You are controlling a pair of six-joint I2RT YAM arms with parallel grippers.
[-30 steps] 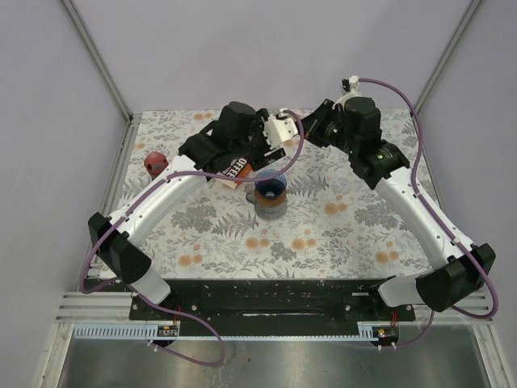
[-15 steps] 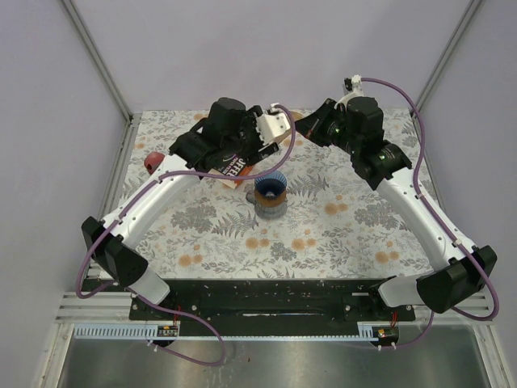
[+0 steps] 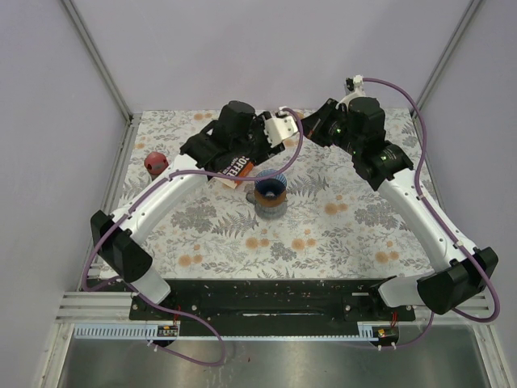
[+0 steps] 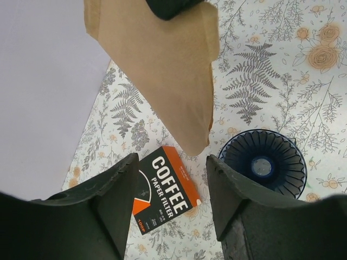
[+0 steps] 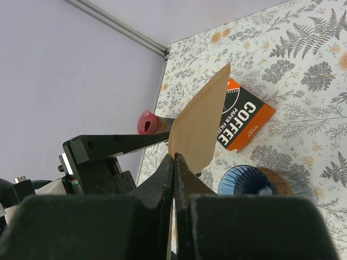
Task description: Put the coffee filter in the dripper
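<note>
Right gripper (image 5: 173,158) is pinched tight on the edge of the filter (image 5: 198,130), with the brown paper held up in the air. Left gripper (image 4: 171,162) gapes wide, gripping nothing. In the left wrist view, the filter's tip shows between its fingers. The dripper (image 4: 264,165) sits at the tip's 4 o'clock, and the box (image 4: 165,192) is at the dripper's 9 o'clock.

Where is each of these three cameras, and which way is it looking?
Top: above and behind, looking down on the table; both arms show.
Left wrist: looks down at the dripper; open left gripper shows.
Right wrist: looks leftward across the table; right gripper, pinching the coffee filter, shows.
All three share dripper and filter box.
</note>
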